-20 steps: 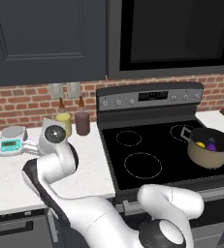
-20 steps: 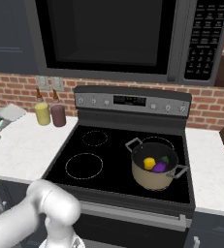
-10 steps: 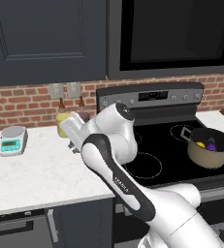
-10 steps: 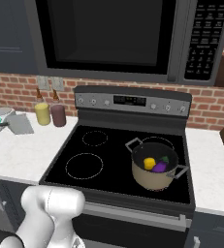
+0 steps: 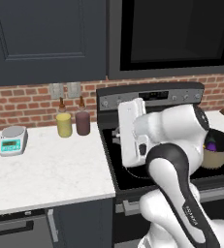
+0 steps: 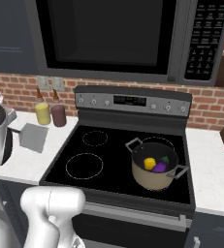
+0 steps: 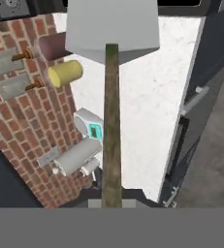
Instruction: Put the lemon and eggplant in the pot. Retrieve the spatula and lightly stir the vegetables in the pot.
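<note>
The lemon [image 6: 150, 163] and the eggplant [image 6: 160, 167] sit together inside the pot [image 6: 154, 178], which stands on the front right burner of the stove [image 6: 108, 160]; so the loading step looks done, and the spatula step is the one in hand.

The spatula [image 7: 111, 29] is up off the counter; in the hand view its dark handle runs straight up from the bottom edge to the flat light-grey blade at the top, with the white countertop [image 7: 147, 97] beneath it; the gripper [image 7: 111, 201] appears clamped on the handle's lower end, though the fingertips themselves are hard to make out there. In the right base view the blade [image 6: 33, 137] hangs over the counter left of the stove, well apart from the pot; in the left base view it is hidden behind the gripper's white body, which shows over the stove's left side.

Also on the counter: a pale yellow jar [image 6: 42, 113] and a maroon jar [image 6: 58, 115] by the brick wall, and a small kitchen scale [image 5: 12, 139] further left.

Next, by my reading, the arm must carry the spatula across the cooktop, bring the blade over the pot's rim without knocking the loop handles, lower it between the two vegetables, and stir gently enough not to tip the pot.
</note>
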{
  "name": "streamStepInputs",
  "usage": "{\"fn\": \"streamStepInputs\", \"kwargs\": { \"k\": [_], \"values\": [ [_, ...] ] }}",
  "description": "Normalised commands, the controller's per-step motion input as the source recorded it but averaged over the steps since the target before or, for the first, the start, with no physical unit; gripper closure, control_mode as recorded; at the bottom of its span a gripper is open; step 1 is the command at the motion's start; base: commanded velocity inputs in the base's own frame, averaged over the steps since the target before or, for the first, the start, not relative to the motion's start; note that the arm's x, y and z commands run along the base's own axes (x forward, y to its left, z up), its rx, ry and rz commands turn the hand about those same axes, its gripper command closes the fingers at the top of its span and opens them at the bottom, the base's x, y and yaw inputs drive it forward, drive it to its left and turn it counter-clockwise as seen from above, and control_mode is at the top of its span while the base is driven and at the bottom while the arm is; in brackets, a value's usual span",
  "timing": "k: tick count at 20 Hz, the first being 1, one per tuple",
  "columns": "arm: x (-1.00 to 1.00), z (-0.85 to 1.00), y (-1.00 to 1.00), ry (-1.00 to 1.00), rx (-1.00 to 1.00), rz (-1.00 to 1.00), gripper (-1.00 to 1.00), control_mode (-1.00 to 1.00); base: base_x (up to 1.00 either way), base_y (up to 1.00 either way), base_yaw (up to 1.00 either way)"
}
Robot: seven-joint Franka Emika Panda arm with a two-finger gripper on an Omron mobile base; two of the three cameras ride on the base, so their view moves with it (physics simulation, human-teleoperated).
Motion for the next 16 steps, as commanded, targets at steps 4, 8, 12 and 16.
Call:
{"fn": "streamStepInputs", "kwargs": {
  "k": [4,8,12,16],
  "values": [
    [-0.25,0.73,-0.97,0.2,0.26,-0.61,1.0,-1.0,0.0,0.0,0.0],
    [0.0,0.73,-1.0,0.3,0.23,-0.66,1.0,-1.0,0.0,0.0,0.0],
    [-0.02,0.7,-0.97,0.39,0.26,-0.67,1.0,-1.0,0.0,0.0,0.0],
    [-0.06,0.48,-0.99,0.38,0.25,-0.57,1.0,-1.0,0.0,0.0,0.0]
  ]
}}
